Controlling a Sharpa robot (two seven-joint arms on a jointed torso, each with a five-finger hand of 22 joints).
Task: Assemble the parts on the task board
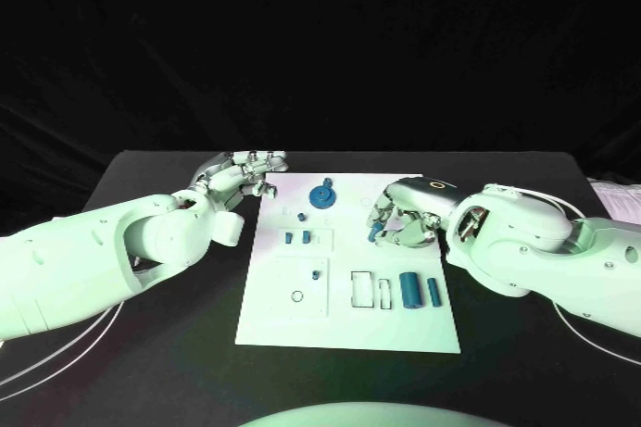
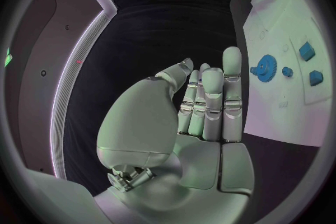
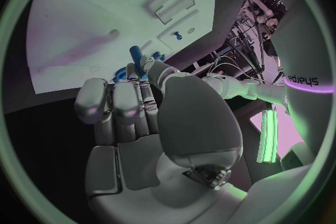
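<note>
The right hand (image 1: pixel 396 217) pinched a small blue peg (image 1: pixel 375 232) between its fingertips, over the white board (image 1: pixel 347 330), a little right of its centre. A blue gear (image 1: pixel 322 196) stood near the board's far edge. The left hand (image 1: pixel 242 179) hovered beside it, fingers straight and empty.

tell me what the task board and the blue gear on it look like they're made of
Task board: seemingly rigid white plastic or coated sheet, matte, with a flat even surface and crisp cut recesses. Blue gear: probably moulded or printed plastic, uniform saturated colour, no metallic shine.
</note>
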